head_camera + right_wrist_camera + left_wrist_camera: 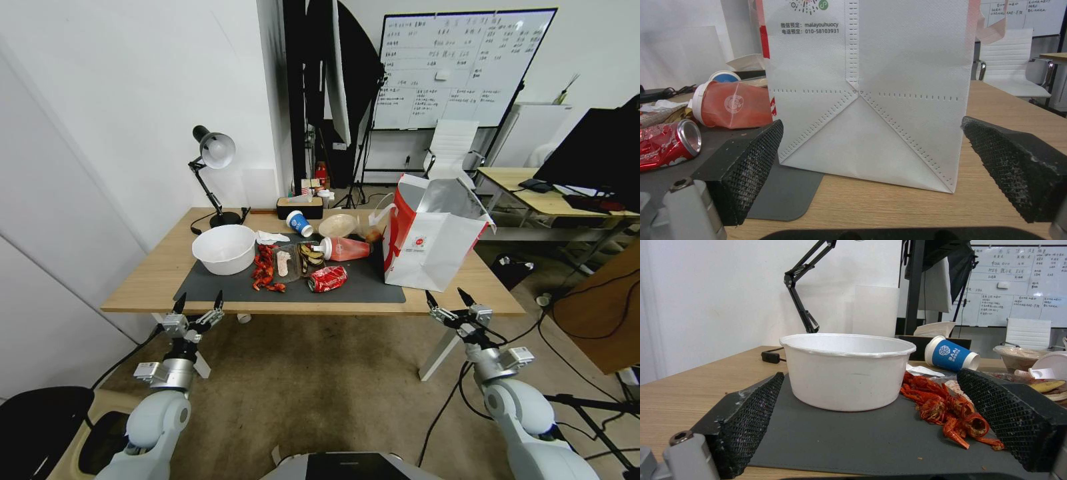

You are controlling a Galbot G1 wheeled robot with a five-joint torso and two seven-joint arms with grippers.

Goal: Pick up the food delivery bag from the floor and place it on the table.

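Observation:
The food delivery bag (430,243) stands upright on the right part of the table (153,277), its white front with a red round logo facing me, red side and silver lining showing at the open top. Part of its base rests on the dark grey mat (220,285). My right gripper (448,299) hovers open just off the table's front edge, a short way in front of the bag (871,90), nothing between its fingers. My left gripper (198,303) is open at the front edge too, facing a white bowl (846,370).
On the mat lie a white bowl (224,248), red crayfish shells (265,270), a crushed red can (327,279), a red-tinted cup (343,249) and a blue cup (299,223). A desk lamp (215,170) stands at the back left. Cables and another desk (533,193) lie to the right.

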